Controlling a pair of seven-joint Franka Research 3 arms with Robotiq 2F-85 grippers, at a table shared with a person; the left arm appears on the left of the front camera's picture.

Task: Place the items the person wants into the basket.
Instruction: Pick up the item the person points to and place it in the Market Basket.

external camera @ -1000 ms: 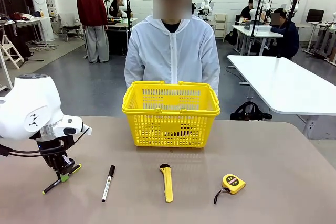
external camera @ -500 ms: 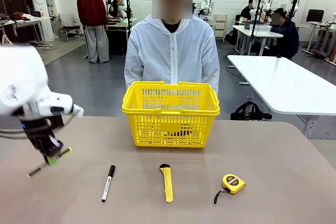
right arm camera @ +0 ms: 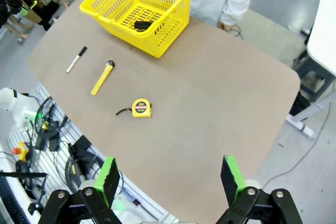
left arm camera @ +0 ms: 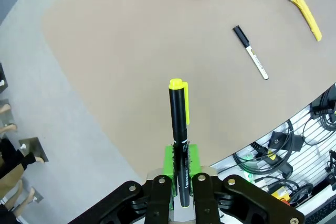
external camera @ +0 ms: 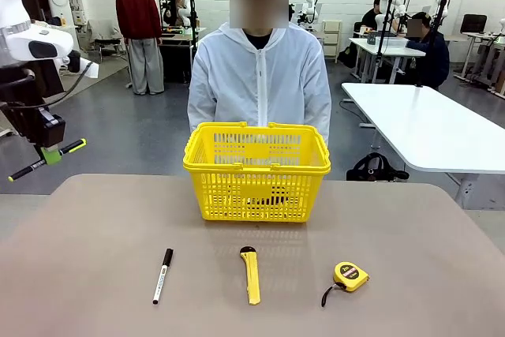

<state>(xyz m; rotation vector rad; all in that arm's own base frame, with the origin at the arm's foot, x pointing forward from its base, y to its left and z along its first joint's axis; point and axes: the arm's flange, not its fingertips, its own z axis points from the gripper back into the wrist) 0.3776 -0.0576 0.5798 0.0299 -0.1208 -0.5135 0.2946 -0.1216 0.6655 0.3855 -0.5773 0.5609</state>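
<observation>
High at the far left, off the table's left edge, my left gripper [external camera: 50, 155] is shut on a black pen [external camera: 69, 147] with a yellow-green cap, held tilted in the air. The left wrist view has that pen [left arm camera: 178, 114] sticking out between the green pads [left arm camera: 169, 157]. A white-barrelled marker [external camera: 162, 275] with a black cap lies on the table at front left. The yellow basket [external camera: 256, 168] stands mid-table in front of the person [external camera: 259, 76] in a white coat. My right gripper [right arm camera: 170, 177] hangs open high above the table, holding nothing.
A yellow utility knife [external camera: 251, 275] lies at front centre and a yellow-and-black tape measure [external camera: 350, 275] to its right. A dark object [right arm camera: 142, 24] rests in the basket [right arm camera: 176, 24]. The brown table [external camera: 410, 242] is bare at its far right.
My left gripper has risen from just above the table's front left corner, up and leftward, carrying the black pen with it. Nothing on the table has moved.
</observation>
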